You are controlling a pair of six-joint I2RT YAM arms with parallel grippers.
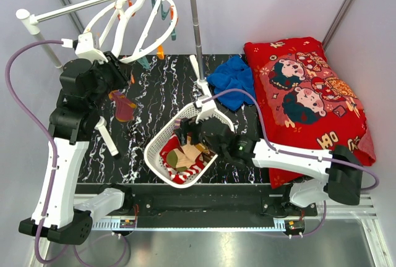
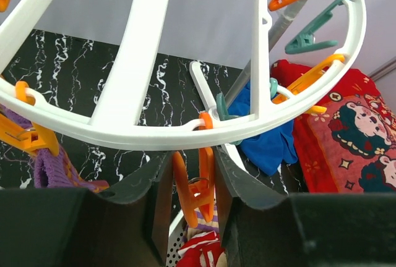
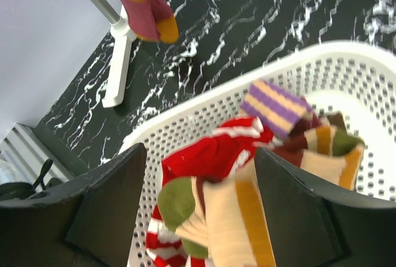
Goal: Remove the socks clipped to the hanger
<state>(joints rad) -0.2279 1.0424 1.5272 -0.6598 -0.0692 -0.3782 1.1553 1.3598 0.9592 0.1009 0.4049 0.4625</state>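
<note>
The white ring hanger [image 1: 139, 23] hangs tilted from a rail at the back left, with orange and teal clips on its rim. My left gripper [image 1: 124, 72] reaches up under it. In the left wrist view its jaws [image 2: 193, 156] press both handles of an orange clip [image 2: 195, 190] that holds nothing. A maroon sock [image 1: 124, 107] still hangs from a clip below the ring. My right gripper [image 3: 199, 156] is open over the white basket [image 3: 185, 118], and a tan sock [image 3: 247, 217] lies loose between its fingers on several socks [image 1: 185, 159].
A blue cloth [image 1: 232, 81] and a big red cartoon pillow [image 1: 309, 100] lie at the right. The rack's upright pole [image 1: 195, 32] stands just behind the basket, and its white foot [image 1: 108, 137] lies on the black marbled table at the left.
</note>
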